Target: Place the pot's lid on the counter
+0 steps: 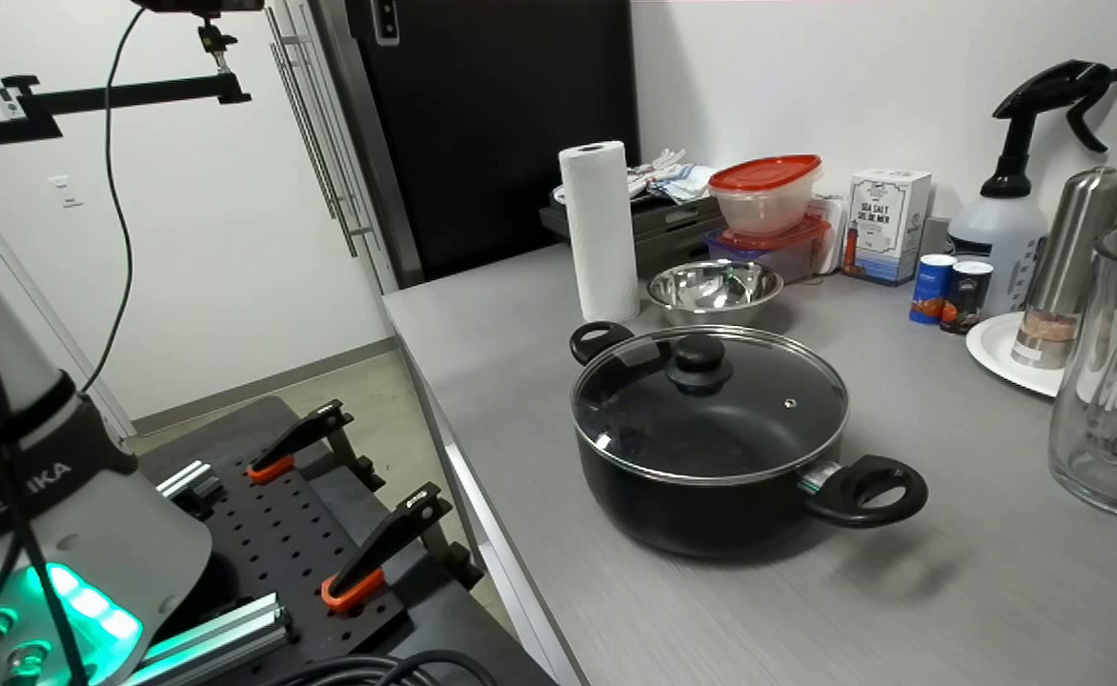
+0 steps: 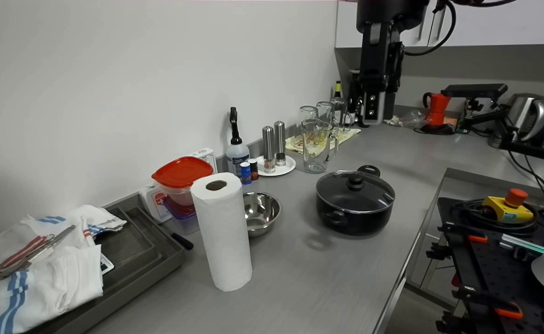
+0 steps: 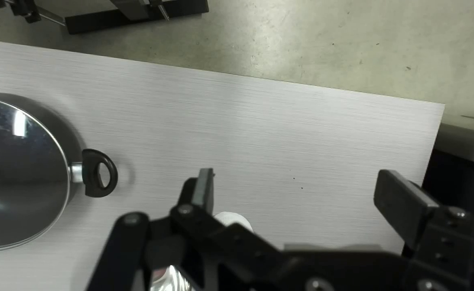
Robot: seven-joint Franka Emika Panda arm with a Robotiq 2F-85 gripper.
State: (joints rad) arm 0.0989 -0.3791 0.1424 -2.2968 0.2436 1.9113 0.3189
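Observation:
The black pot (image 1: 701,524) stands upright on the grey counter (image 1: 511,400), and it also shows in another exterior view (image 2: 353,224). The clear glass lid (image 1: 740,424) with its black knob sits on top of the pot, and it shows there too (image 2: 369,190). My gripper (image 2: 375,109) hangs high above the counter, fingers pointing down, touching nothing. In the wrist view the gripper (image 3: 293,173) is open and empty, its fingers wide apart over bare counter (image 3: 261,129). The pot (image 3: 69,125) and lid (image 3: 26,173) lie at the left of that view, partly cut off by its edge.
A paper towel roll (image 2: 223,232) and steel bowl (image 2: 260,213) stand near the pot. A glass pitcher (image 1: 1102,438), plate with grinders (image 2: 276,169), spray bottle (image 2: 237,150) and red-lidded container (image 2: 181,174) stand toward the wall. A grey tray (image 2: 160,264) holds towels. The counter's straight edge borders the robot's side.

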